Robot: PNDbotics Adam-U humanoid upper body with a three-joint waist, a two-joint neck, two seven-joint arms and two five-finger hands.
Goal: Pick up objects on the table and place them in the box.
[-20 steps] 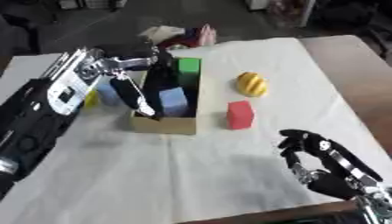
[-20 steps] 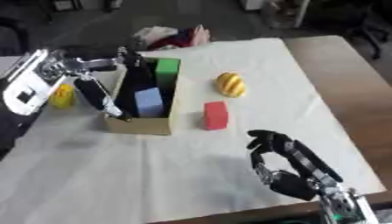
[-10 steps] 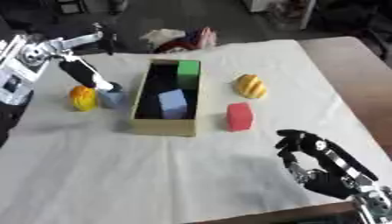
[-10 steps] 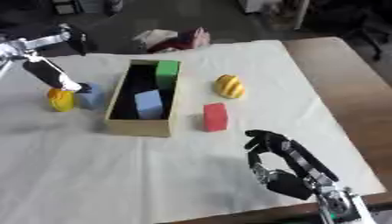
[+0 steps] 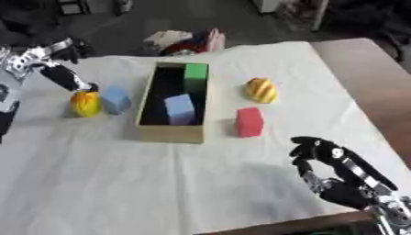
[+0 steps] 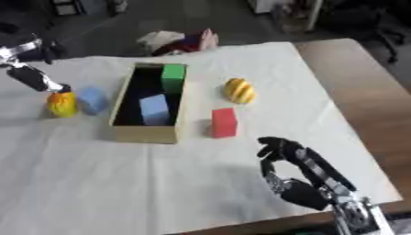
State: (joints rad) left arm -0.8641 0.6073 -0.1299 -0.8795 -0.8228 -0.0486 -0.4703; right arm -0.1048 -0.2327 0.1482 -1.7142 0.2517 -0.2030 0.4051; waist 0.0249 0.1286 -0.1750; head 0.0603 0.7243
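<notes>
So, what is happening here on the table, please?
The robot is putting objects into the box. A green block and a light blue block already lie inside. The left hand reaches down to the orange-yellow object beside another blue block. The red block and yellow object wait outside. The right hand rests idle.

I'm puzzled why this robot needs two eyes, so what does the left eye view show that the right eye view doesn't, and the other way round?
Only the left eye view shows more of the left arm at its left edge. Only the right eye view shows more bare brown tabletop to the right of the white cloth. Both share the box holding a green block and a blue block, the red block, the yellow fruit, the left hand above an orange item, and the idle right hand.
</notes>
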